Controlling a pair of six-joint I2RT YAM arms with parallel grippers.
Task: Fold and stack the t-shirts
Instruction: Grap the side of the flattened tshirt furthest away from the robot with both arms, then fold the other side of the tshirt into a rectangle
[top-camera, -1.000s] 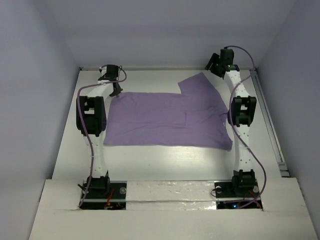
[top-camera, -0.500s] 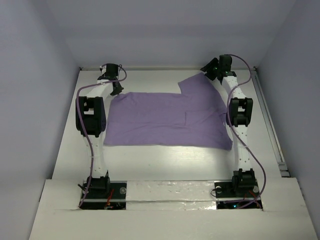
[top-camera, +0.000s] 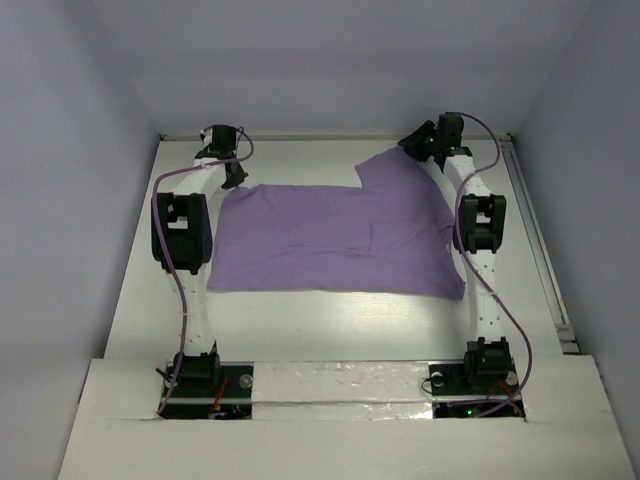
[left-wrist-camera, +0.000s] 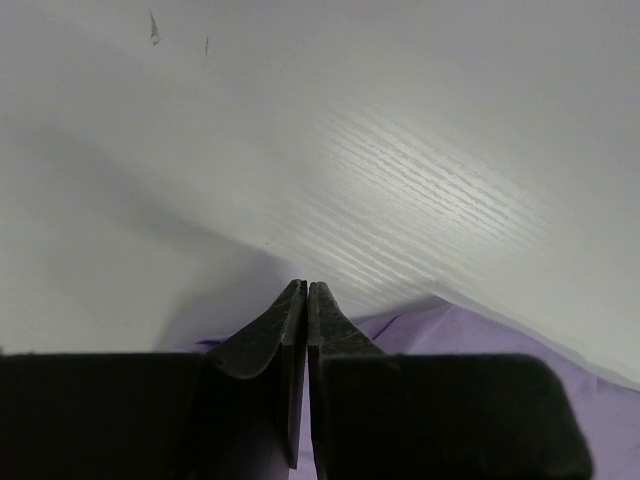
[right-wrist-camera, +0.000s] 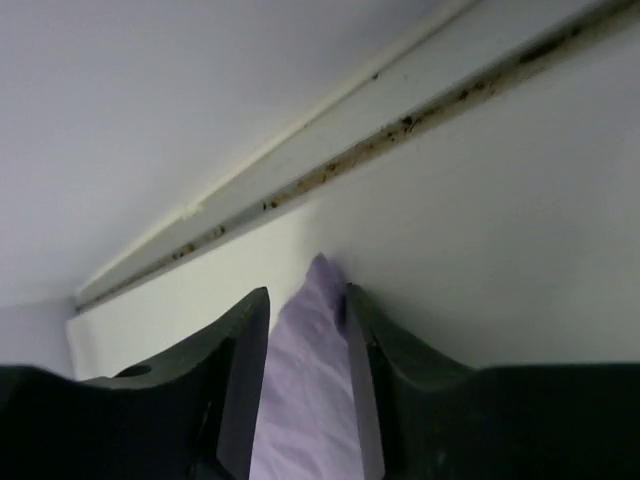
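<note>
The lavender t-shirt (top-camera: 335, 240) lies spread flat on the white table (top-camera: 330, 320), with one sleeve pointing to the far right. My left gripper (top-camera: 232, 178) is at the shirt's far left corner. In the left wrist view its jaws (left-wrist-camera: 306, 285) are pressed together, with lavender cloth (left-wrist-camera: 470, 330) showing behind and between them. My right gripper (top-camera: 412, 145) is at the sleeve's far tip. In the right wrist view (right-wrist-camera: 306, 295) its jaws stand apart, one on each side of the cloth tip (right-wrist-camera: 310, 400).
Pale walls close in the table on the left, back and right. A metal rail (top-camera: 540, 250) runs along the right edge. The back wall seam (right-wrist-camera: 400, 120) is just beyond the right gripper. Both arm bases (top-camera: 340, 385) are at the near edge.
My right gripper has swung left and down onto the sleeve tip. My left gripper has shifted slightly, and the shirt's far left corner has stayed where it was.
</note>
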